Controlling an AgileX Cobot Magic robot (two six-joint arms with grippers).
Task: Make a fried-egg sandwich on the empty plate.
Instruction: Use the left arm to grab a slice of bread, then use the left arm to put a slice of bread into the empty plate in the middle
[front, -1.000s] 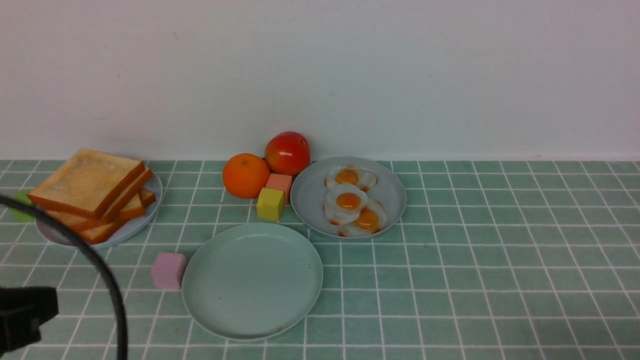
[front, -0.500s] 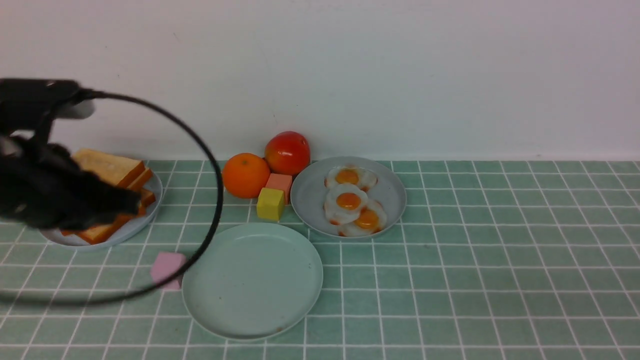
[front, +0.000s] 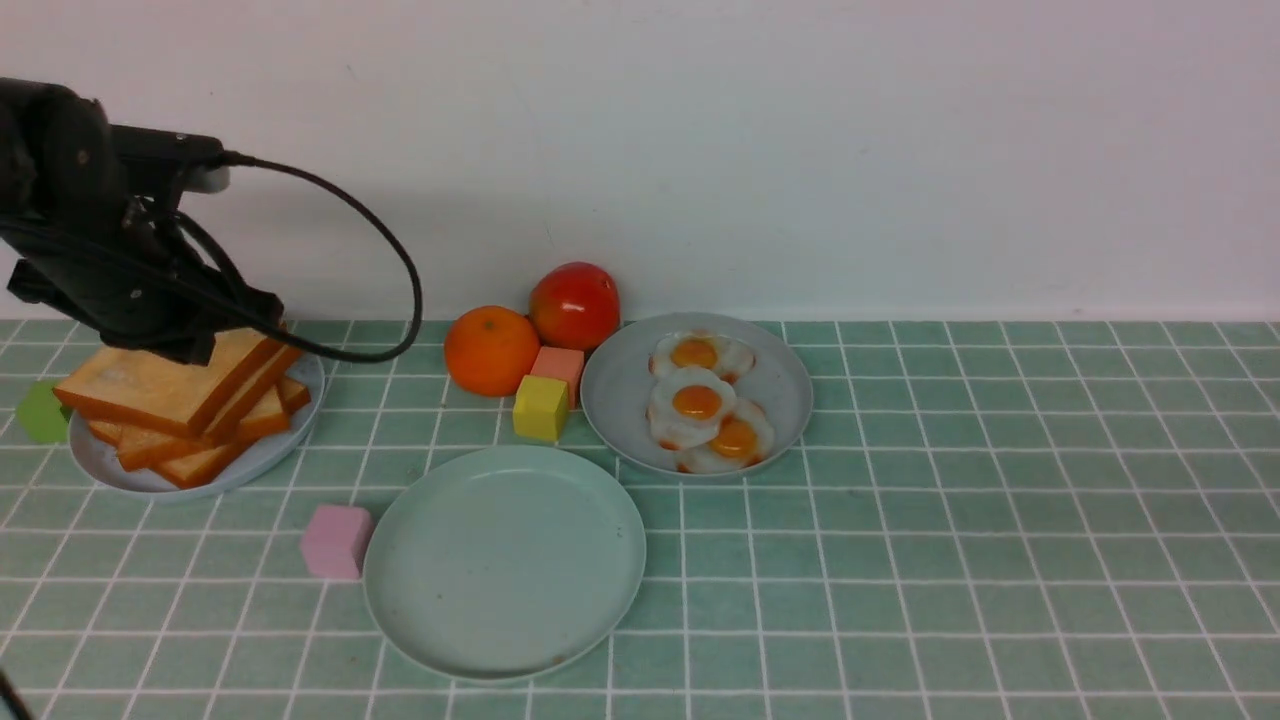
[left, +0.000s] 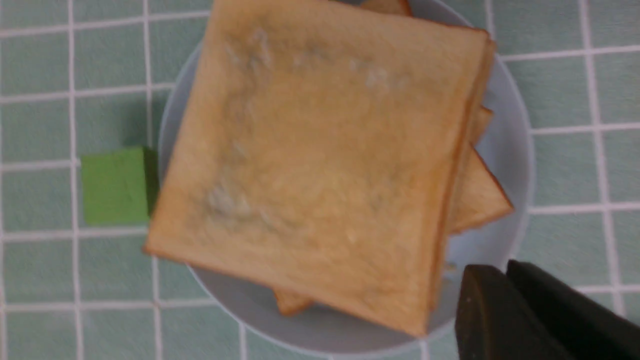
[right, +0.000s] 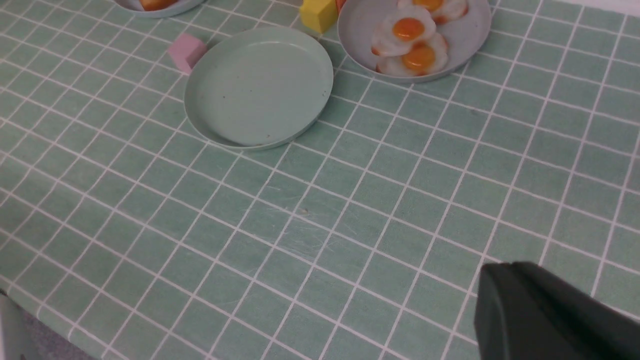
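Left fingers (left: 500, 315) have swung over the toast stack (front: 170, 390) since the earlier frame; whether they are apart cannot be told. Right fingers (right: 530, 310) are together. Empty plate (front: 505, 560) lies bare on the desk (front: 1000, 550). Toast pickup likely needs an edge grip.

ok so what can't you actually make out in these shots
left claw: open or shut unclear; the arm covers its tips in the front view, the left wrist view's edge cuts it off.
right claw: only a dark corner shows, cut off by the right wrist view's edge.
toast stack: slice count, lower slices hidden under the top one.
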